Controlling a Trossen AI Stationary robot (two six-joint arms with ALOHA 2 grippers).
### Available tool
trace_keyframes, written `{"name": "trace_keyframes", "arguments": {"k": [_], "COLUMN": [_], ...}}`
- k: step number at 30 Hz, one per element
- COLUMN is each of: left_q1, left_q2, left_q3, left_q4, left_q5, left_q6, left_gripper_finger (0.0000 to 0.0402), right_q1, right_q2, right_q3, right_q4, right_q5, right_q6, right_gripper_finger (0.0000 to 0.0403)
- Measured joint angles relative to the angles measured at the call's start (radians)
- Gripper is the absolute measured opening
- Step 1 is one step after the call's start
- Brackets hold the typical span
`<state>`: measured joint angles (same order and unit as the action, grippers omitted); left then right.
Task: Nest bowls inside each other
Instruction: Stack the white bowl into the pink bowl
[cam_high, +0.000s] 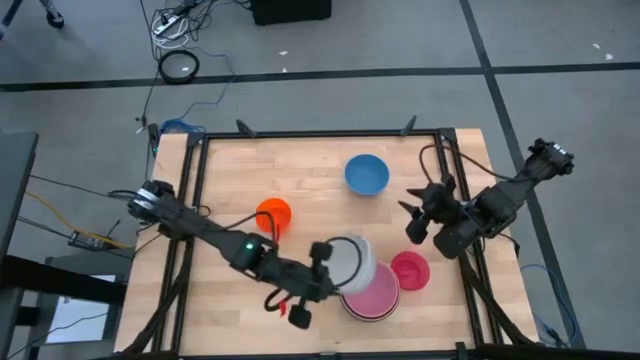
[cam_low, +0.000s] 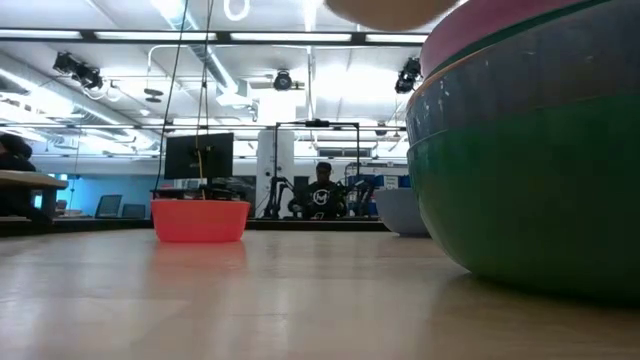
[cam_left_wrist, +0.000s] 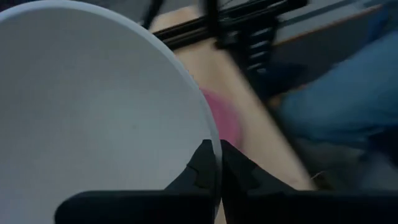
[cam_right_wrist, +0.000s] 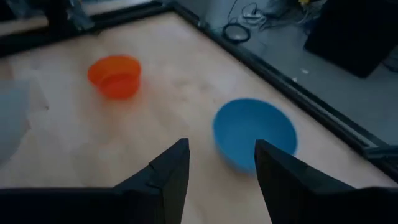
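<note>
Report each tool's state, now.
Left tool: shut on the white bowl's rim, above the bowl stack.
Right tool: open, empty, near the blue bowl.

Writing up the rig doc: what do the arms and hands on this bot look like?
Both arms are dark, nearly black, jointed links. The left arm has a small green light on it and red parts near its hand. The right hand has two broad, black, wedge-shaped fingers. Black cables loop beside the right arm.
</note>
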<state>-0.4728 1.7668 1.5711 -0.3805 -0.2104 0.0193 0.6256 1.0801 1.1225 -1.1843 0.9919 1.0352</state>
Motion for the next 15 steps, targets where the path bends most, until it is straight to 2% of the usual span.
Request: {"name": "trace_keyframes", "arguments": {"k": [2, 4, 11, 15], "left_q1": [0.011, 0.019, 0.036, 0.039], "left_q2": [0.030, 0.055, 0.073, 0.073], "left_q3": [0.000, 0.000, 0.000, 0.000], "left_q4": [0.045, 0.066, 0.077, 0.101], "left_q5": [0.071, 0.096, 0.129, 0.130], "left_q6": [0.000, -0.001, -0.034, -0.049], "left_gripper_finger": [0.0008, 0.0008, 0.0009, 0.0031], "right_q1": [-0.001, -0.002, 0.001, 0.001], "right_q2": [-0.018, -0.034, -0.052, -0.052], "right_q3": [0.000, 0.000, 0.000, 0.000], "right_q4": [0.001, 0.002, 0.002, 0.001], "right_q5": [0.014, 0.015, 0.007, 0.000], "right_q6": [-0.005, -0.007, -0.018, -0.025], "right_gripper_finger": [0.0169, 0.0169, 0.0169, 0.0169]}}
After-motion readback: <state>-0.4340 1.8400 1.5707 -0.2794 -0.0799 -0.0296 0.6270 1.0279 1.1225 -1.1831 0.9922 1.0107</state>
